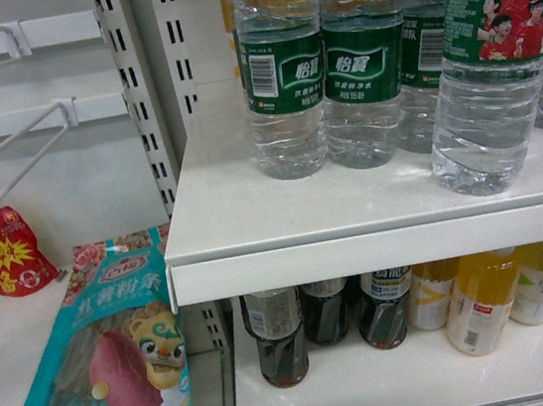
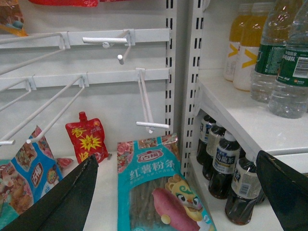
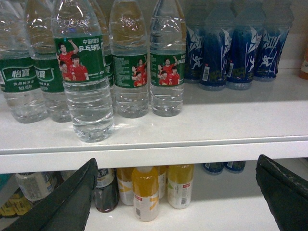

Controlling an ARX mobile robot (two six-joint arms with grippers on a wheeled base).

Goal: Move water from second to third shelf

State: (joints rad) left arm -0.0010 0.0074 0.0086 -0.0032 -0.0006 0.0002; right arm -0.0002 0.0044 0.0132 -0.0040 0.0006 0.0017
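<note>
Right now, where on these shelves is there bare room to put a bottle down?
The upper white shelf is bare in front of the dark blue bottles. The lower shelf is bare before the yellow juice bottles. The clear green-labelled water bottles crowd the left.

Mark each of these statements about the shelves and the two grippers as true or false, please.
1. One water bottle stands nearer the shelf edge than its neighbours. True.
2. The right gripper is shut on a bottle. False: its fingers stand wide apart, holding nothing.
3. Yellow drink bottles stand on the shelf below the water. True.
4. The left gripper grips the sweet-potato noodle packet. False: it is open, holding nothing.
</note>
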